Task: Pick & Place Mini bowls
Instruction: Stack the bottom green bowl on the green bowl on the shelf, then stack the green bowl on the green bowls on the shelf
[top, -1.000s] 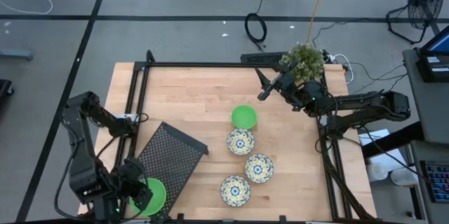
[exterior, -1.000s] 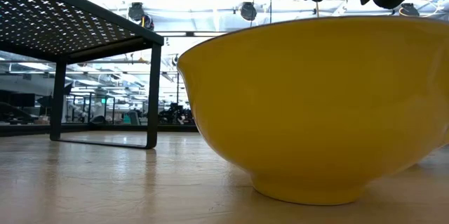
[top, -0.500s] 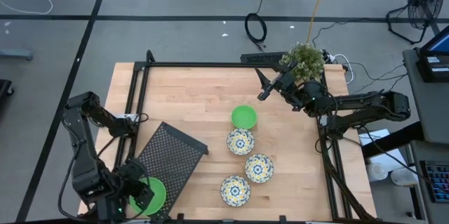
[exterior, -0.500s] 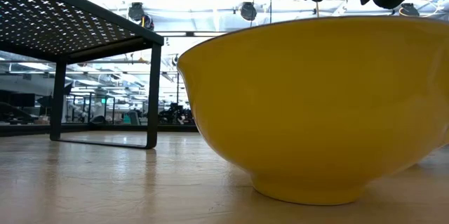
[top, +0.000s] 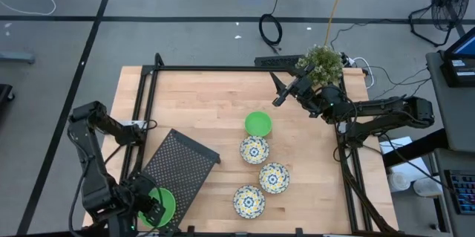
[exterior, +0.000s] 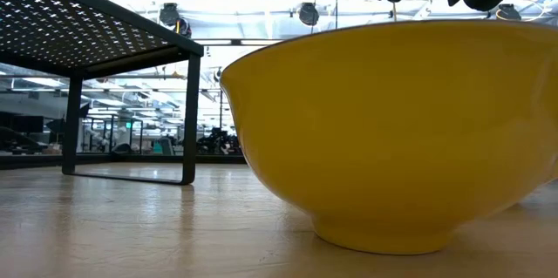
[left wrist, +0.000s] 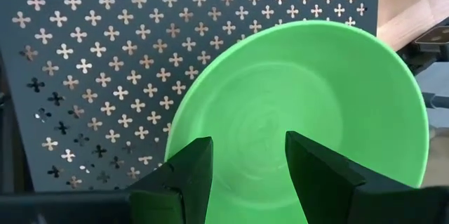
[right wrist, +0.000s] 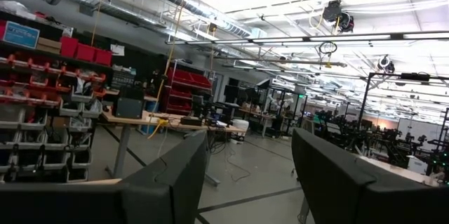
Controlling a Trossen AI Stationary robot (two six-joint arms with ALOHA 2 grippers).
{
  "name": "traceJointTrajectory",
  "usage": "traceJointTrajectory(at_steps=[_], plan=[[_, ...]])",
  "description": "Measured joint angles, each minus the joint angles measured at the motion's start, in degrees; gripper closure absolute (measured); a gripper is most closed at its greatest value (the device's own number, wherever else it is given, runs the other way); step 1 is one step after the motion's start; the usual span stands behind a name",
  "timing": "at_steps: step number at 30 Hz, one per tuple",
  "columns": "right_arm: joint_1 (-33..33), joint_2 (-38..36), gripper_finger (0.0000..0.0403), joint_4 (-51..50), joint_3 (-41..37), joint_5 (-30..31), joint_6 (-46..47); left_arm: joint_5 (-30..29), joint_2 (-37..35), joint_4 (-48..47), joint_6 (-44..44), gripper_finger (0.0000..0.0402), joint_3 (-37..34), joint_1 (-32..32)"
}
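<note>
Green plastic accounts for two of the bowls you can count from above; three more are white with a blue-and-yellow floral pattern, five in view in all. One green bowl [top: 160, 206] sits at the table's front left corner, on top of the black mesh tray [top: 178, 166] at its front end, and the left gripper [top: 141, 207] is at that bowl. In the left wrist view its two dark fingers [left wrist: 188, 175] stand apart over the near rim of this green bowl [left wrist: 309, 126], with the bowl's hollow showing between them; you cannot tell from these views whether the pads press the rim. The bowl itself holds nothing, and the tray's top carries nothing else.

The second green bowl [top: 258, 124] stands near the middle of the table, empty. Toward the front edge from it, the three floral bowls [top: 254, 150] [top: 274, 177] [top: 249, 201] lie in a loose staggered column, close together, none stacked.

You will find the right gripper [top: 276, 92] well apart from every bowl, raised over the back right part of the table, fingers spread with nothing between them, beside a small green plant [top: 322, 62] at the back right corner.
</note>
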Motion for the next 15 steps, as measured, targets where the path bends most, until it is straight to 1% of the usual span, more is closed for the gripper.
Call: traceJointTrajectory(at_steps=[4,7,10,15], plan=[[0.0,0.0,0.0206,0.0,0.0,0.0,0.0,-0.1,-0.6,-0.2,0.1,0.0220,0.0,0.0],[0.0,0.0,0.0206,0.0,0.0,0.0,0.0,-1.7,-1.9,-0.4,0.6,0.0220,0.0,0.0],[0.0,0.0,0.0206,0.0,0.0,0.0,0.0,-5.2,-3.3,-0.6,2.3,0.0220,0.0,0.0],[0.0,0.0,0.0206,0.0,0.0,0.0,0.0,-14.2,-6.3,-0.8,7.4,0.0220,0.0,0.0]])
